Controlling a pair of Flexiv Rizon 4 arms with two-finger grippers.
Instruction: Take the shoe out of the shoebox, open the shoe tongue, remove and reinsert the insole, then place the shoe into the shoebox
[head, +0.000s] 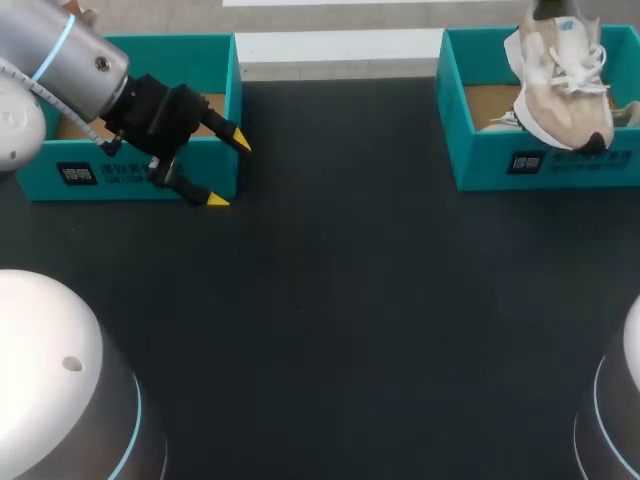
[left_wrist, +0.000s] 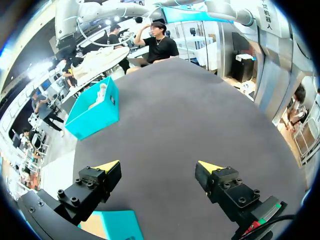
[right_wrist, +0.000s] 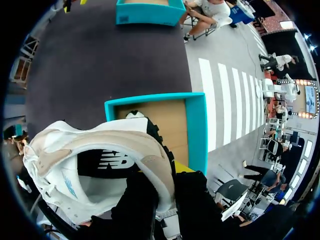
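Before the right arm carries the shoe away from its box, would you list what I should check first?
1. Right gripper shut on the heel collar of the shoe: ok.
2. Shoe's toe clear of the front wall of the shoebox: cannot tell.
3. Left gripper open, empty and far from the shoe: ok.
4. Middle of the table bare for a set-down: ok.

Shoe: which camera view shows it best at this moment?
The head view: the shoe shows nearly whole, laces and toe, tilted over the shoebox. The right wrist view shows it very close, its collar, laces and the insole inside. The left wrist view shows it small and far off.
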